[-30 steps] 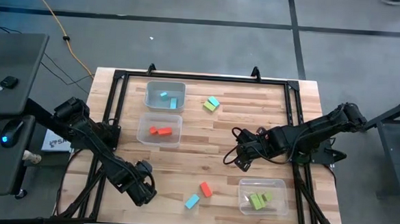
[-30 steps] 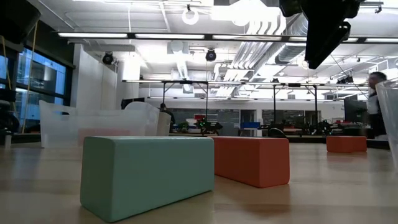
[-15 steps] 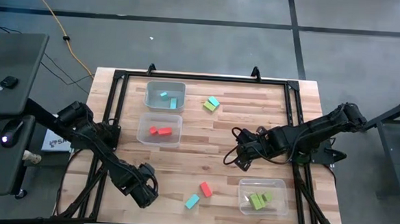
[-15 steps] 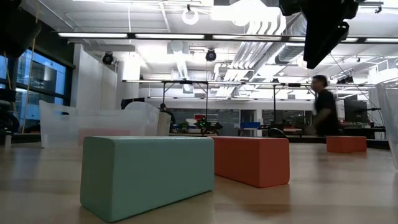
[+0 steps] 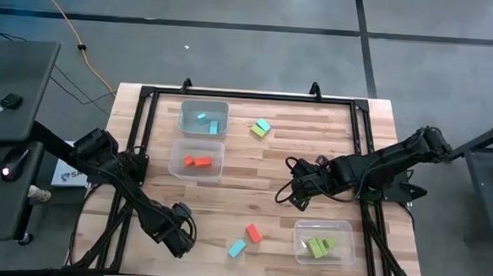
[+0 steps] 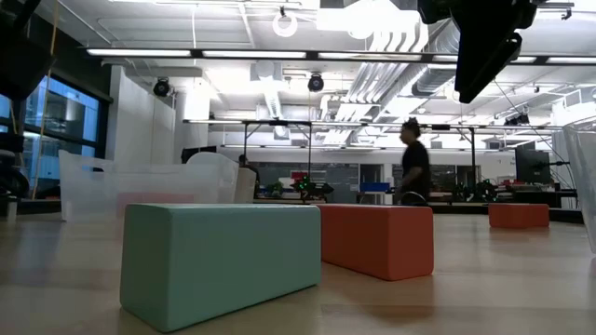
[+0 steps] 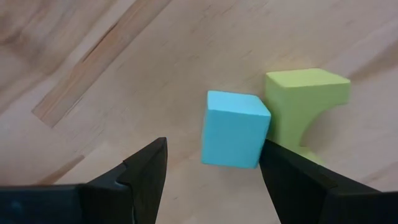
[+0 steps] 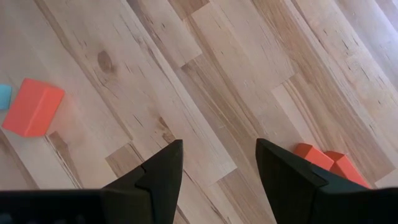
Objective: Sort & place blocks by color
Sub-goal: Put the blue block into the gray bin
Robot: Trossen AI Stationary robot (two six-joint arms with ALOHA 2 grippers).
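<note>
My left gripper (image 5: pixel 178 236) hangs open near the table's front left, pointing down; in the high view it hides what lies under it. In its wrist view its fingers stand over a cyan cube (image 7: pixel 235 129), with a green arch block (image 7: pixel 305 102) lying right against the cube. My right gripper (image 5: pixel 299 185) waits open above the table's middle right. A loose cyan block (image 5: pixel 236 248) and a red block (image 5: pixel 253 233) lie near the front edge. A cyan and green pair (image 5: pixel 261 128) lies at the back.
Three clear bins stand on the table: one with cyan blocks (image 5: pixel 203 119) at the back left, one with red blocks (image 5: pixel 197 161) in front of it, one with green blocks (image 5: pixel 323 243) at the front right. A person (image 6: pixel 414 163) walks in the room beyond the table.
My left gripper has sunk a little toward the table, still open. The person in the room behind has walked across toward the left of the low view.
</note>
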